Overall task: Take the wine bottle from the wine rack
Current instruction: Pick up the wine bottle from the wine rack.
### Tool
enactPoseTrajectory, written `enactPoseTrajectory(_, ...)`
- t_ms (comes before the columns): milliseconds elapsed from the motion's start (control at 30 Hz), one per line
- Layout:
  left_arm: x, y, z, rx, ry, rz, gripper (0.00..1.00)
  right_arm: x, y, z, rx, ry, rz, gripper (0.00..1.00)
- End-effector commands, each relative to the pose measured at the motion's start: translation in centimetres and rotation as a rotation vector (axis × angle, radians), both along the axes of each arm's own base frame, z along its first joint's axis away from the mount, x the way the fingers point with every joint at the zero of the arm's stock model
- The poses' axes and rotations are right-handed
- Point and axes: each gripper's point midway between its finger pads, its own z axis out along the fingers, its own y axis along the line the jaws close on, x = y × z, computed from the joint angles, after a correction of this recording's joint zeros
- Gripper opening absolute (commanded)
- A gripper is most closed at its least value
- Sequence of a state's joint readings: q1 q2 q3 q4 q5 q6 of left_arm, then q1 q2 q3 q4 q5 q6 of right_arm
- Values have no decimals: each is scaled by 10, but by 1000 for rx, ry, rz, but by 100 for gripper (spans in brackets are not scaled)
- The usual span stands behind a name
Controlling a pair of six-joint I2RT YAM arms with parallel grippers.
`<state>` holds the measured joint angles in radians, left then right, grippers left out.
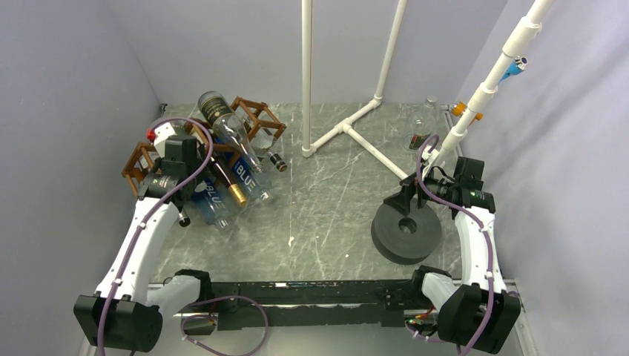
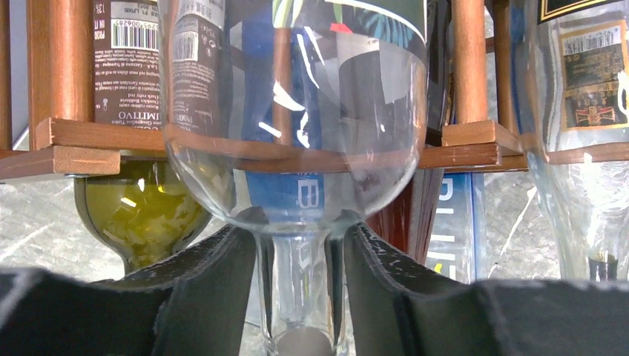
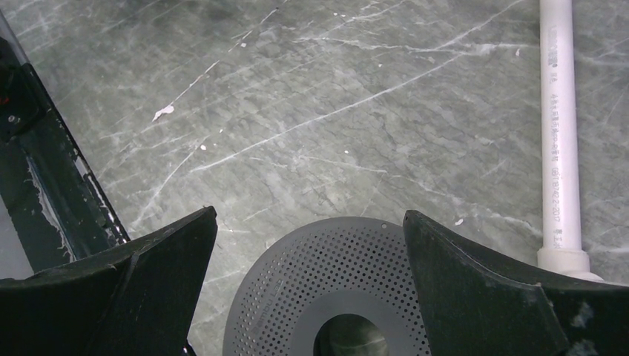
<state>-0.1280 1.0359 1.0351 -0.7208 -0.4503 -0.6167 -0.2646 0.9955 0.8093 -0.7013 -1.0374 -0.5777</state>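
Wine bottle point(image 2: 297, 111): clear glass, round shoulder tapering to a narrow neck; blue lettered label and dark printed panels show through the wall, with bright glare streaks; it lies in the wine rack point(image 2: 81, 137), shoulder and neck sticking out past the front rail toward the wrist camera.

Left gripper point(image 2: 300, 237): closing on that neck; the black, scuffed fingers point(image 2: 215, 282) flank the glass on both sides just below the shoulder.

Rack: thin brown wooden sticks, square-cut ends, matte grain; diamond-set cells in a row; it stands at the far left of the table point(image 1: 326, 222), close to the left wall, and several bottles lie across it.

Neighbours in the left wrist view: green glass bottle point(image 2: 141, 211) just to the left, below the rail; another clear bottle point(image 2: 586, 148) with a paper label to the right; both close beside the one between the fingers.

Table: grey-green marbled slab with white veins; bare surface between rack and disc.

Right gripper point(image 3: 310, 215): fingers spread wide, holding nothing; it hangs over a dark round disc point(image 3: 334, 267), perforated, with a centre hole.

White pipe point(image 3: 560, 133): smooth plastic, just beside the disc; the pipe frame's feet lie on the rear of the table.
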Motion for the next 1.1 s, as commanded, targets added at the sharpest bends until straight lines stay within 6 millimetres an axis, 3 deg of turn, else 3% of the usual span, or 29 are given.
enactPoseTrajectory(0, 9, -1, 11, 6, -67, -7, 44, 9, -2, 14, -20, -66, 6, 100)
enactPoseTrajectory(300, 3, 1, 41, 18, -154, -28, 1, 9, -2, 14, -24, -67, 5, 100)
enactPoseTrajectory(633, -4, 4, 82, 106, -318, -100, 0, 10, -3, 13, -27, -67, 4, 100)
enactPoseTrajectory(1067, -17, 5, 118, 116, -433, -114, 0, 11, -3, 12, -28, -63, 1, 100)
